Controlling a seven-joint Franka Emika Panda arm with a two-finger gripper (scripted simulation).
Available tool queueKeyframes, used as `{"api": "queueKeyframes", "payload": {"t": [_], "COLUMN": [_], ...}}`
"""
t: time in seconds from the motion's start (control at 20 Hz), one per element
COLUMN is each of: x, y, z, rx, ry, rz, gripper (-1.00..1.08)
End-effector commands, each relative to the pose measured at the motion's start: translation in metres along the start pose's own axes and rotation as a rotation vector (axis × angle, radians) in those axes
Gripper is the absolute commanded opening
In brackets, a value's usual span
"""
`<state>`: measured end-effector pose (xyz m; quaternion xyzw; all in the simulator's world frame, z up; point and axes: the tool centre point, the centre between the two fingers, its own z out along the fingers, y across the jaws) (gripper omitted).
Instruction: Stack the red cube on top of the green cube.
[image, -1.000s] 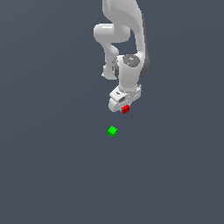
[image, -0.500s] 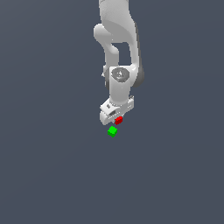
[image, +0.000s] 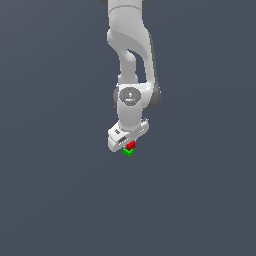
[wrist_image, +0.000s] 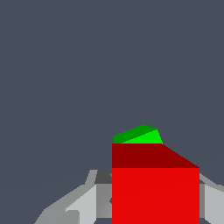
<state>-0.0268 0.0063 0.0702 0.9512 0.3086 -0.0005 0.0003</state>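
Observation:
The red cube (image: 130, 145) is held in my white gripper (image: 129, 145), which is shut on it. Directly under it lies the green cube (image: 128, 152) on the grey floor; only its lower part shows in the exterior view. I cannot tell whether the two cubes touch. In the wrist view the red cube (wrist_image: 155, 188) fills the space between my fingers (wrist_image: 83, 201), and a corner of the green cube (wrist_image: 139, 134) peeks out from behind it.
A plain grey floor (image: 55, 190) spreads all around. The white arm (image: 131, 75) rises above the cubes.
The gripper has carried the red cube down and toward the exterior view's left, from beside the green cube to right above it.

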Motion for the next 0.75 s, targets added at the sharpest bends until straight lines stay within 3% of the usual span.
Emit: {"api": "queueKeyframes", "payload": {"t": [0.0, 0.2, 0.25, 0.7], "x": [0.0029, 0.0042, 0.0042, 0.0042], "y": [0.0052, 0.0079, 0.0079, 0.0079], "z": [0.0010, 0.0016, 0.0016, 0.0016], "rx": [0.000, 0.000, 0.000, 0.000], "ry": [0.001, 0.001, 0.001, 0.001], "rz": [-0.001, -0.001, -0.001, -0.001], "gripper": [-1.00, -1.00, 1.00, 1.00]}}
